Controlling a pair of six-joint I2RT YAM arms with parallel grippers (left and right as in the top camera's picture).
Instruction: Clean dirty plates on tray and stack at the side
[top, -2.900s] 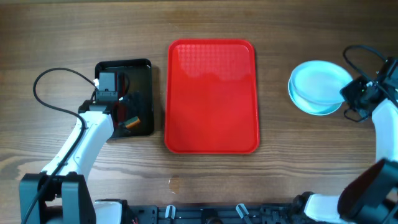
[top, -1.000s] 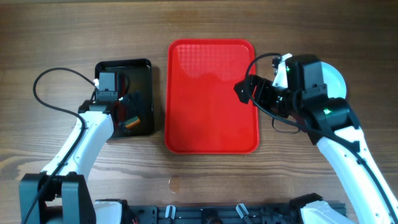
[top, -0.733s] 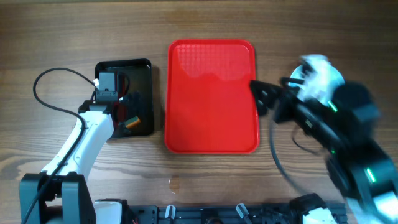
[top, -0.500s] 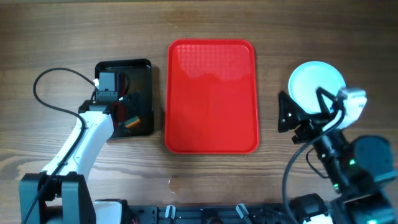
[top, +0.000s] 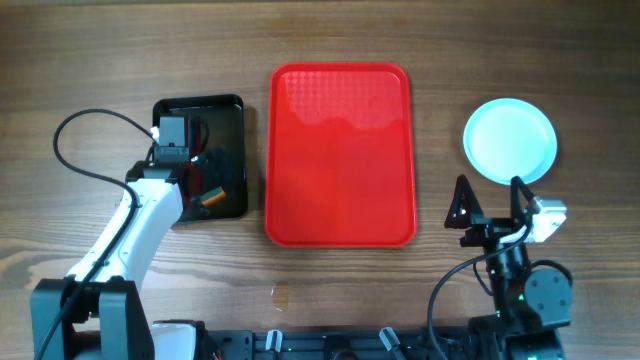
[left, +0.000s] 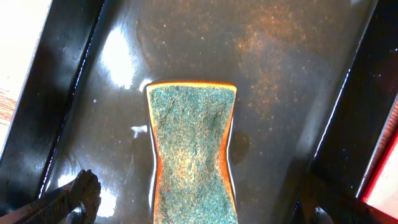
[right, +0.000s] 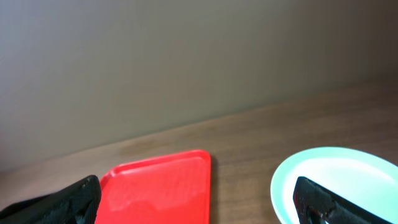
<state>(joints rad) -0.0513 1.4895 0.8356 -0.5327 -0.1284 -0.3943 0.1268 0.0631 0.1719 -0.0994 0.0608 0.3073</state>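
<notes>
The red tray (top: 340, 155) lies at the table's centre with nothing on it. To its right the pale-blue plates (top: 510, 140) sit in one pile on the wood; their top face looks clean. My right gripper (top: 490, 205) stands open in front of that pile, holding nothing. In the right wrist view the tray (right: 161, 186) and a plate rim (right: 336, 177) show beyond the gripper (right: 193, 208). My left gripper (top: 190, 170) hangs open over a green-topped orange sponge (left: 193, 155), one finger on each side and apart from it.
A small black tray (top: 200, 155) left of the red one holds the sponge (top: 212, 198) and a wet film (left: 261, 81). A black cable (top: 75, 150) loops in the air by the left arm. Bare wood lies between the red tray and the plates.
My right arm has swung back from the red tray's right edge to the table's front right, uncovering the plate pile. The left arm and sponge have not moved.
</notes>
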